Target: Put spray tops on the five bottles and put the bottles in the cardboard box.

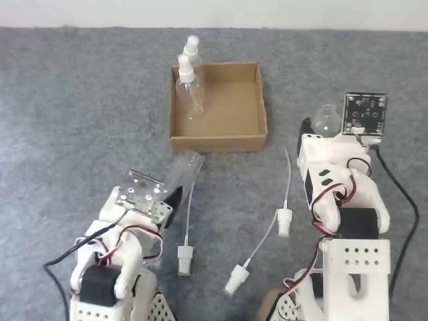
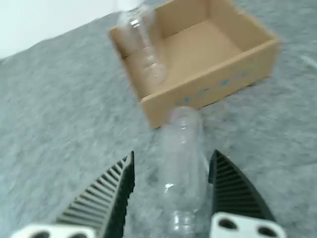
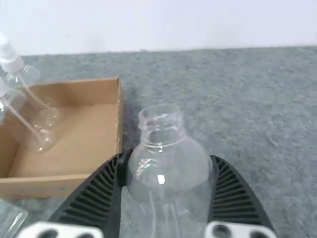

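High view, near to far.

1. Spray tops, three, loose on the bench [image 1: 80, 100], tubes trailing toward the far side: left top [image 1: 185, 257] just right of the left arm, middle top [image 1: 237, 279] between the arms, right top [image 1: 284, 222] beside the right arm.
2. Left end effector [image 2: 173, 157]: jaws spread wide, gripping nothing. It is above the lying bottle [image 2: 183, 163], which is uncapped. The bottle's long axis runs near-to-far in line with the jaws, neck seemingly toward the wrist. Judged: the jaws must come down before closing.
3. Right end effector [image 3: 168, 161]: closed against both sides of the held bottle [image 3: 163, 144], open neck pointing away from the wrist.
4. Cardboard box [image 1: 218, 142], far centre: first capped bottle [image 1: 189, 87] inside by the left wall. Second capped bottle [image 1: 192, 48] at the far-left corner, inside or behind cannot be told.

Wrist views supply finger-to-bottle contact; the high view supplies the tops' positions.
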